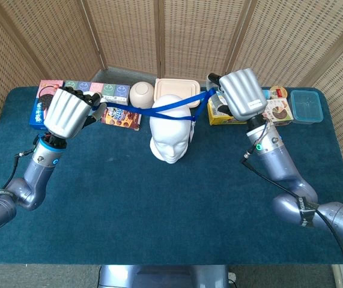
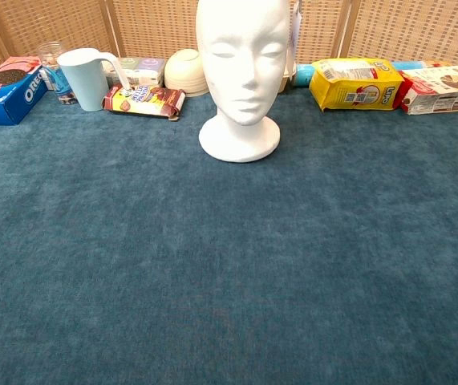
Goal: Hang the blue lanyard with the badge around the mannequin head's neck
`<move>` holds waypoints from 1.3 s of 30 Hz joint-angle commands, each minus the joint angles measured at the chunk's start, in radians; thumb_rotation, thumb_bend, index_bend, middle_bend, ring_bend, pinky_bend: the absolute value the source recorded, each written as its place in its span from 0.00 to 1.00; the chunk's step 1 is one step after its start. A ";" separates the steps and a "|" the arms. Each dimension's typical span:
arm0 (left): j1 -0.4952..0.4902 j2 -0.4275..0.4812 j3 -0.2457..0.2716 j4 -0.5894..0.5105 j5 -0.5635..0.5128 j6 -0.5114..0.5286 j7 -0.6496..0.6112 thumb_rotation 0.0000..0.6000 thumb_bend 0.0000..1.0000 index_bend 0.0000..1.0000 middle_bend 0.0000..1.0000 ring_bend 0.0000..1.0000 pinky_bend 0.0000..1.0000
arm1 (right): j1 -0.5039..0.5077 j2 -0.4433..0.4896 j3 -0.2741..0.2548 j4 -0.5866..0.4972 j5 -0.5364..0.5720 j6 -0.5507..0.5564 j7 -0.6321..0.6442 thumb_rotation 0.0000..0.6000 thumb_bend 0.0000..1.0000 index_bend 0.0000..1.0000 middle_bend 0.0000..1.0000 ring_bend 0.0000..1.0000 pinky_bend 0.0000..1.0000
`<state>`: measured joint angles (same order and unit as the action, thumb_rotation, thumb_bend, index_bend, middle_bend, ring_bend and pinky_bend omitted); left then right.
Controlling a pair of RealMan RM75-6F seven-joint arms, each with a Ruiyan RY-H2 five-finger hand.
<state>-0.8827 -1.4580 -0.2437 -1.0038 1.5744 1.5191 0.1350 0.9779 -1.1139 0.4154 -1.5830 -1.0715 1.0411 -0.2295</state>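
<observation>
The white mannequin head stands upright at the table's middle back, also in the chest view as the mannequin head. The blue lanyard stretches taut across its crown, with a second strand held in the air above the head. My left hand grips the lanyard's left end, raised left of the head. My right hand grips the right end, raised right of the head. The pale badge hangs beside the head's right side in the chest view. Neither hand shows in the chest view.
Along the back edge stand an Oreo box, a pale blue cup, a cookie packet, a cream bowl, a yellow bag and a red box. A blue lidded container sits at the far right.
</observation>
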 commanded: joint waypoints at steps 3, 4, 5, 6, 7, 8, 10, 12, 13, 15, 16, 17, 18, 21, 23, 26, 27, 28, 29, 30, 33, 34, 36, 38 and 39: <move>0.018 0.023 0.011 -0.045 0.015 0.012 0.000 0.86 0.36 0.67 1.00 1.00 1.00 | -0.029 0.028 -0.007 -0.031 -0.012 0.015 0.008 1.00 0.58 0.75 1.00 1.00 1.00; 0.019 0.025 0.011 -0.051 0.017 0.010 0.003 0.86 0.36 0.67 1.00 1.00 1.00 | -0.033 0.030 -0.008 -0.035 -0.012 0.017 0.009 1.00 0.58 0.75 1.00 1.00 1.00; 0.018 0.026 0.009 -0.057 0.018 0.010 0.005 0.86 0.36 0.67 1.00 1.00 1.00 | -0.037 0.031 -0.009 -0.039 -0.013 0.019 0.010 1.00 0.58 0.75 1.00 1.00 1.00; 0.017 0.027 0.008 -0.064 0.019 0.009 0.006 0.86 0.36 0.67 1.00 1.00 1.00 | -0.041 0.033 -0.010 -0.043 -0.014 0.021 0.012 1.00 0.58 0.75 1.00 1.00 1.00; 0.016 0.028 0.005 -0.075 0.019 0.008 0.006 0.86 0.36 0.67 1.00 1.00 1.00 | -0.046 0.036 -0.013 -0.049 -0.015 0.023 0.013 1.00 0.58 0.75 1.00 1.00 1.00; 0.014 0.029 0.003 -0.084 0.019 0.006 0.006 0.86 0.36 0.67 1.00 1.00 1.00 | -0.050 0.039 -0.015 -0.053 -0.018 0.024 0.013 1.00 0.58 0.75 1.00 1.00 1.00; 0.011 0.030 0.000 -0.105 0.023 0.004 0.008 0.86 0.36 0.67 1.00 1.00 1.00 | -0.060 0.046 -0.020 -0.065 -0.019 0.022 0.018 1.00 0.58 0.75 1.00 1.00 1.00; 0.007 0.031 -0.001 -0.129 0.031 0.004 0.013 0.86 0.36 0.67 1.00 1.00 1.00 | -0.071 0.054 -0.025 -0.077 -0.022 0.025 0.021 1.00 0.58 0.75 1.00 1.00 1.00; 0.006 0.030 -0.002 -0.139 0.032 0.003 0.013 0.86 0.36 0.67 1.00 1.00 1.00 | -0.075 0.057 -0.026 -0.082 -0.023 0.025 0.025 1.00 0.58 0.75 1.00 1.00 1.00; 0.006 0.030 -0.003 -0.159 0.034 0.001 0.015 0.86 0.36 0.67 1.00 1.00 1.00 | -0.082 0.062 -0.028 -0.090 -0.027 0.027 0.029 1.00 0.58 0.75 1.00 1.00 1.00; 0.005 0.030 -0.002 -0.170 0.039 0.001 0.017 0.86 0.36 0.67 1.00 1.00 1.00 | -0.088 0.065 -0.031 -0.098 -0.029 0.027 0.035 1.00 0.58 0.75 1.00 1.00 1.00; 0.006 0.031 -0.002 -0.175 0.040 0.001 0.020 0.87 0.36 0.67 1.00 1.00 1.00 | -0.090 0.067 -0.031 -0.101 -0.030 0.026 0.038 1.00 0.58 0.75 1.00 1.00 1.00; 0.006 0.031 0.001 -0.186 0.046 0.000 0.023 0.87 0.36 0.67 1.00 1.00 1.00 | -0.095 0.069 -0.036 -0.110 -0.034 0.024 0.042 1.00 0.58 0.76 1.00 1.00 1.00; 0.007 0.035 0.005 -0.203 0.058 -0.001 0.031 0.86 0.36 0.67 1.00 1.00 1.00 | -0.102 0.070 -0.044 -0.125 -0.044 0.018 0.051 1.00 0.58 0.75 1.00 1.00 1.00; 0.006 0.037 0.008 -0.210 0.065 -0.003 0.030 0.87 0.36 0.67 1.00 1.00 1.00 | -0.104 0.068 -0.047 -0.132 -0.048 0.016 0.053 1.00 0.58 0.76 1.00 1.00 1.00; 0.006 0.039 0.011 -0.219 0.076 -0.005 0.032 0.86 0.36 0.67 1.00 1.00 1.00 | -0.107 0.064 -0.052 -0.144 -0.053 0.011 0.059 1.00 0.58 0.76 1.00 1.00 1.00; 0.006 0.040 0.012 -0.224 0.079 -0.004 0.033 0.87 0.36 0.67 1.00 1.00 1.00 | -0.108 0.062 -0.054 -0.147 -0.055 0.010 0.060 1.00 0.58 0.76 1.00 1.00 1.00; 0.007 0.041 0.012 -0.229 0.083 -0.004 0.033 0.86 0.36 0.67 1.00 1.00 1.00 | -0.109 0.061 -0.056 -0.152 -0.056 0.007 0.063 1.00 0.58 0.76 1.00 1.00 1.00; 0.007 0.042 0.013 -0.233 0.085 -0.003 0.033 0.86 0.36 0.67 1.00 1.00 1.00 | -0.110 0.060 -0.057 -0.156 -0.058 0.006 0.066 1.00 0.58 0.76 1.00 1.00 1.00; 0.009 0.044 0.014 -0.239 0.088 -0.002 0.033 0.86 0.36 0.67 1.00 1.00 1.00 | -0.112 0.060 -0.058 -0.161 -0.060 0.004 0.069 1.00 0.58 0.76 1.00 1.00 1.00; 0.013 0.051 0.017 -0.257 0.097 -0.001 0.034 0.86 0.36 0.67 1.00 1.00 1.00 | -0.117 0.061 -0.062 -0.181 -0.065 0.000 0.079 1.00 0.58 0.76 1.00 1.00 1.00; 0.016 0.055 0.019 -0.267 0.100 -0.001 0.033 0.86 0.36 0.67 1.00 1.00 1.00 | -0.120 0.063 -0.064 -0.191 -0.068 -0.001 0.081 1.00 0.58 0.76 1.00 1.00 1.00; 0.022 0.060 0.027 -0.282 0.111 0.004 0.033 0.87 0.36 0.67 1.00 1.00 1.00 | -0.125 0.064 -0.069 -0.219 -0.074 -0.007 0.093 1.00 0.58 0.76 1.00 1.00 1.00; 0.029 0.066 0.032 -0.295 0.122 0.010 0.037 0.87 0.36 0.67 1.00 1.00 1.00 | -0.130 0.071 -0.071 -0.236 -0.080 -0.007 0.097 1.00 0.58 0.76 1.00 1.00 1.00; 0.031 0.068 0.033 -0.300 0.126 0.014 0.038 0.87 0.36 0.67 1.00 1.00 1.00 | -0.132 0.073 -0.071 -0.244 -0.081 -0.008 0.101 1.00 0.58 0.76 1.00 1.00 1.00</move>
<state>-0.8554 -1.3939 -0.2141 -1.2984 1.6954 1.5291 0.1711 0.8510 -1.0455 0.3468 -1.8156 -1.1478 1.0357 -0.1359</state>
